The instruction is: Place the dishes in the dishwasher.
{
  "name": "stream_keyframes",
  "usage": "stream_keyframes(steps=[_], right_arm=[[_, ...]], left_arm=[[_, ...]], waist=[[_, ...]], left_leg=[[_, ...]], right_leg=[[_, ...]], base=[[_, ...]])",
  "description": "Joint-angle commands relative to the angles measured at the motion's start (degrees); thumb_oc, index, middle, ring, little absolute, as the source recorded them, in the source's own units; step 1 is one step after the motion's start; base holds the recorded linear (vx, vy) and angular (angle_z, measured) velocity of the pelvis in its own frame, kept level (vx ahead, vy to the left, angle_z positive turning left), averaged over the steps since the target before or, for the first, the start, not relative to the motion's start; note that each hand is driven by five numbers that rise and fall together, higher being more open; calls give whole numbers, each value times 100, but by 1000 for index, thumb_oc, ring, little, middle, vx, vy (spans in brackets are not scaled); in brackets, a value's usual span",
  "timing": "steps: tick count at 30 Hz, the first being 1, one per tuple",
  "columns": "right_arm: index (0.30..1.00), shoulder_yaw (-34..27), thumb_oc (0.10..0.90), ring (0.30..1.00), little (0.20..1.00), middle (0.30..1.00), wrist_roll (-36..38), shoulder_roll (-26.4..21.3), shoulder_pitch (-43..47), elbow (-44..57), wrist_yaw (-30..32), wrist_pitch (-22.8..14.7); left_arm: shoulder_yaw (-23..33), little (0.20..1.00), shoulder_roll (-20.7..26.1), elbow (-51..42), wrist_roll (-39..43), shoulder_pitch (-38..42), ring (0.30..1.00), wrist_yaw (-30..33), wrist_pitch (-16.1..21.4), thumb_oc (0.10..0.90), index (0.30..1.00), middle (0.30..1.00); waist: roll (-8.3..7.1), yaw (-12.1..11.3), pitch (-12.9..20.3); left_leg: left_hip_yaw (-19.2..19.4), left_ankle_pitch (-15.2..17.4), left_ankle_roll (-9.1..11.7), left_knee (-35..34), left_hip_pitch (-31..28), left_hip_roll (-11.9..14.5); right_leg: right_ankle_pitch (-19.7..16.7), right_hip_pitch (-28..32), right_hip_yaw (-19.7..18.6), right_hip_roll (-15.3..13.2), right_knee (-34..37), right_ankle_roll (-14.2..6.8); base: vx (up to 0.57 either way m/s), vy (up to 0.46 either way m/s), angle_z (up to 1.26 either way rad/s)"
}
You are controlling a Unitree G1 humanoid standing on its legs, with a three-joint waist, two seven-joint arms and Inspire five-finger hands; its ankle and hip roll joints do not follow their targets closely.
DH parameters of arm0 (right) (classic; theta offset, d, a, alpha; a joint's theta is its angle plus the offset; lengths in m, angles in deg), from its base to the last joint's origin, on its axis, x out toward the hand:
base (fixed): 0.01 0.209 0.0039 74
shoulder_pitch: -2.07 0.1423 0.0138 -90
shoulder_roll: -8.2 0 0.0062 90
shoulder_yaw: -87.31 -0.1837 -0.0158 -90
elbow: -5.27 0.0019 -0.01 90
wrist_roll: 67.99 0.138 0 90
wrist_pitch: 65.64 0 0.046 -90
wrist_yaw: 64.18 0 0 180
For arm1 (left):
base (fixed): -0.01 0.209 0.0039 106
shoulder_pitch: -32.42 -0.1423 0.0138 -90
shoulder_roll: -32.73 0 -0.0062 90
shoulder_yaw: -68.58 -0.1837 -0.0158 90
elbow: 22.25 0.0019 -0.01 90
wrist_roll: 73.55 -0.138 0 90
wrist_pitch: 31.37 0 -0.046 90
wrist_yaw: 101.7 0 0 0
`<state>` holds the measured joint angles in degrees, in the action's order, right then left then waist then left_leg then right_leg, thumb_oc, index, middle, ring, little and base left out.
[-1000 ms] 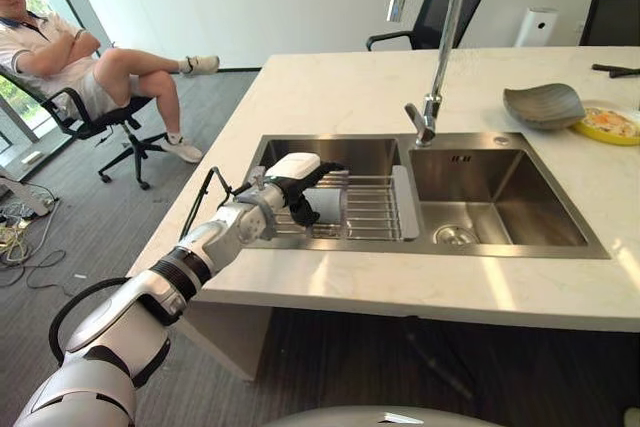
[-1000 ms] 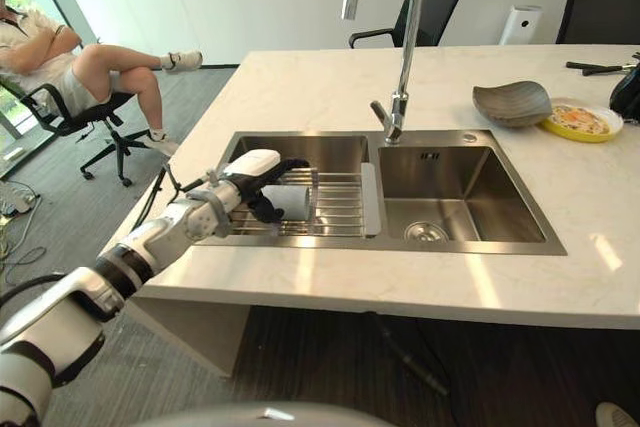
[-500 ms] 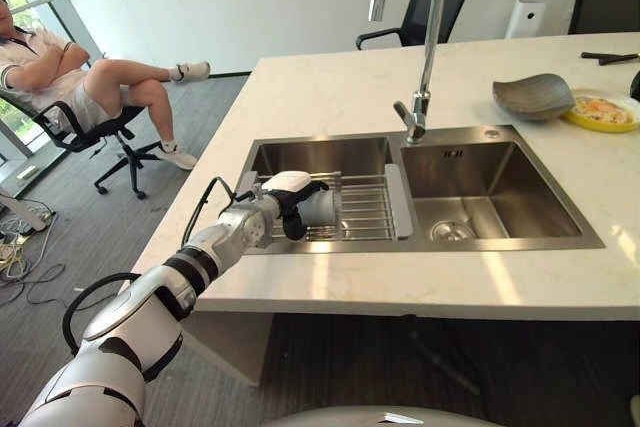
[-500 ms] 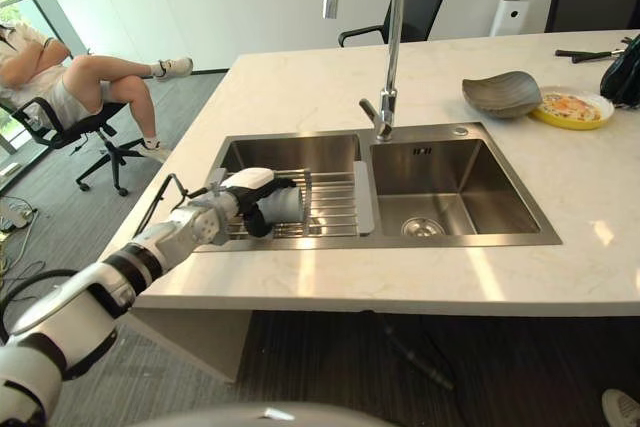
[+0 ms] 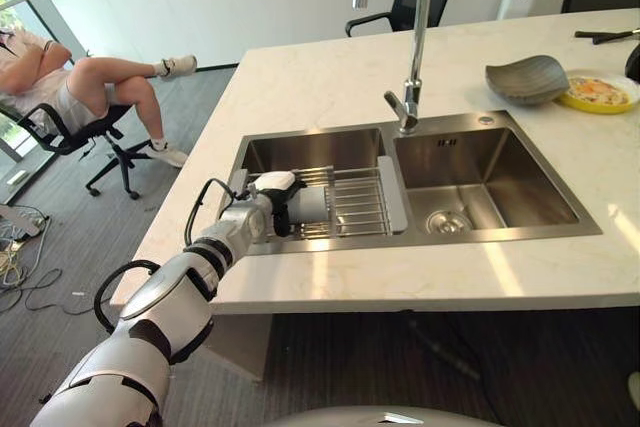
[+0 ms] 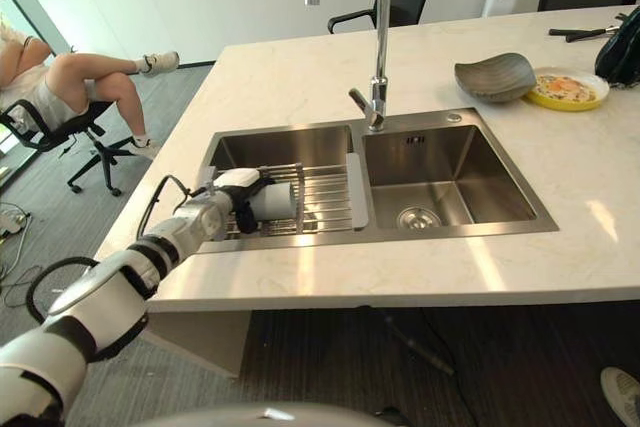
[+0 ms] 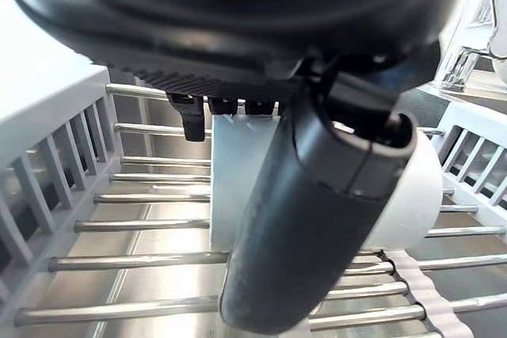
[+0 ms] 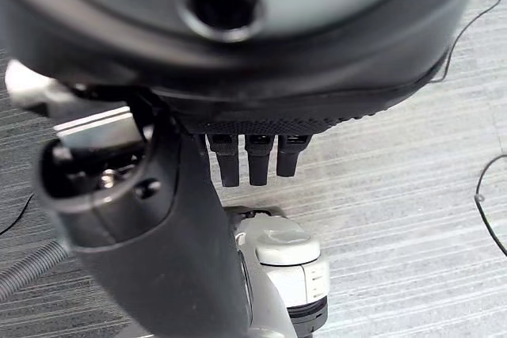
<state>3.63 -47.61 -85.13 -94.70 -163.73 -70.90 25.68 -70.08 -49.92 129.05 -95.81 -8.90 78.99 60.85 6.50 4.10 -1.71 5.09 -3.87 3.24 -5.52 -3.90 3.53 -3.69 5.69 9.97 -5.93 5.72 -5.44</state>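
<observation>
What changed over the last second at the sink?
The camera shifted. The left hand has moved down to the white cup, its fingers and thumb still open round it, over the rack in the left basin; no clear lift. The grey dish and yellow plate stayed put.

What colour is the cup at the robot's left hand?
The plain cylindrical cup is white, clearest in the left wrist view.

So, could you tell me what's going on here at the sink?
The robot's left hand is open round a white cup lying on the wire rack in the left basin of the sink. A grey dish and a yellow plate sit on the counter. The right hand hangs idle over the floor.
</observation>
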Motion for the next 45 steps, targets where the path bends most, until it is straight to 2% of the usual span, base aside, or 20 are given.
stream_keyframes(steps=[1,2,3,11,13,15,19,22,25,29,34,38,40,41,42,43,44,45], right_arm=[[900,285,800,900,900,900,112,105,289,-277,8,47],[900,300,800,900,900,900,89,102,320,-327,12,60],[900,308,800,900,900,900,75,102,319,-334,23,50],[900,293,800,900,900,900,30,33,313,-271,108,-25],[900,257,800,900,900,900,-7,11,228,-181,131,-73],[900,261,800,900,900,900,-8,13,226,-178,132,-72],[900,209,800,900,900,900,-49,19,101,-67,153,-154],[900,118,800,900,900,900,4,88,-23,58,171,-222],[900,25,800,900,900,900,28,149,-74,161,195,-282],[900,-76,800,900,900,900,39,205,-136,227,202,-328],[900,-58,800,900,900,900,0,288,-129,337,148,-311],[900,45,800,900,900,900,-123,287,-112,415,28,-288],[900,67,800,900,900,900,-172,266,-84,418,6,-286],[900,136,800,900,900,900,-333,192,-32,452,-18,-288],[900,133,800,900,900,900,-388,134,-9,484,-26,-302],[900,106,800,900,900,900,-512,39,-2,558,15,-329],[900,104,800,900,900,900,-512,36,0,558,15,-328],[900,-52,800,900,900,900,-468,-32,-29,568,59,-401]], left_arm=[[50,900,6,695,-400,1181,900,-145,-18,800,900,900],[-54,575,-35,601,-535,1123,575,-187,14,584,575,575],[-117,300,-27,517,-606,1140,300,-171,38,400,300,300],[-404,300,108,-267,-853,1120,300,1,260,400,300,300],[-456,300,327,-725,-822,1125,300,114,405,400,300,300],[-454,300,339,-740,-820,1119,300,107,401,400,300,300],[-338,300,861,-1608,-775,1151,300,523,509,400,300,300],[154,300,1450,-2818,-501,999,300,901,560,400,300,300],[874,300,1783,-3871,-158,414,300,1183,696,400,300,300],[2304,300,2059,-5172,890,-695,300,1291,992,400,300,300],[4148,300,1536,-5641,3258,-2088,300,1156,1382,400,300,300],[5197,300,1111,-5966,4420,-3026,300,898,1548,400,300,300],[5373,300,1008,-6063,4644,-3225,300,810,1550,400,300,300],[5629,300,853,-6176,4931,-3535,300,701,1552,400,300,300],[5723,300,797,-6184,4932,-3651,300,717,1556,400,300,300],[5785,300,683,-6107,4819,-3744,300,714,1531,400,300,300],[5786,300,678,-6108,4818,-3742,300,714,1530,400,300,300],[5891,300,712,-6111,4677,-3842,300,706,1523,400,300,300]], waist=[[-233,-7,-222],[-223,2,-219],[-219,4,-220],[-200,11,-231],[-199,0,-230],[-201,6,-229],[-200,-39,-210],[-204,-136,-195],[-220,-256,-207],[-196,-410,-199],[-124,-628,-191],[-5,-812,-210],[42,-881,-246],[129,-1096,-367],[170,-1234,-433],[221,-1337,-485],[226,-1328,-464],[190,-1328,-480]], left_leg=[[-66,513,131,52,-317,-81],[-52,524,131,52,-331,-77],[-47,528,130,52,-333,-76],[-47,545,137,52,-359,-75],[-56,545,151,52,-360,-62],[-58,545,151,52,-361,-62],[-95,519,183,52,-379,-21],[-185,451,213,52,-357,10],[-281,319,253,52,-279,57],[-450,205,343,52,-232,156],[-607,-52,490,53,-177,287],[-741,-304,612,190,-76,428],[-824,-415,644,302,12,455],[-1051,-826,784,430,320,495],[-1092,-1042,858,369,477,504],[-790,-1296,905,157,826,482],[-805,-1314,900,155,861,480],[-37,-1212,929,91,1036,617]], right_leg=[[94,80,-206,-376,-72,-599],[100,79,-211,-375,-72,-599],[100,79,-211,-375,-72,-601],[113,107,-205,-380,-72,-607],[125,118,-180,-381,-72,-616],[126,119,-178,-381,-72,-616],[174,158,-143,-351,-72,-602],[199,191,-81,-329,-72,-571],[208,179,-25,-289,-72,-515],[326,258,90,-194,-72,-417],[451,323,162,-36,-72,-261],[540,354,175,96,-72,-147],[559,356,208,127,-72,-125],[581,347,332,158,-72,-104],[625,352,493,135,-72,-107],[658,270,948,16,-72,-125],[644,243,961,17,-72,-127],[626,218,1391,-148,-72,-180]], base=[[4,7,-7],[3,7,-6],[-1,9,-5],[0,0,0],[0,0,0],[0,0,0],[-21,-33,1],[-19,-58,6],[-63,-80,17],[-41,-112,13],[-38,-134,17],[-44,-159,12],[-79,-114,15],[-170,-118,38],[-355,-166,79],[-261,-77,101],[-321,-95,153],[-190,-46,186]])
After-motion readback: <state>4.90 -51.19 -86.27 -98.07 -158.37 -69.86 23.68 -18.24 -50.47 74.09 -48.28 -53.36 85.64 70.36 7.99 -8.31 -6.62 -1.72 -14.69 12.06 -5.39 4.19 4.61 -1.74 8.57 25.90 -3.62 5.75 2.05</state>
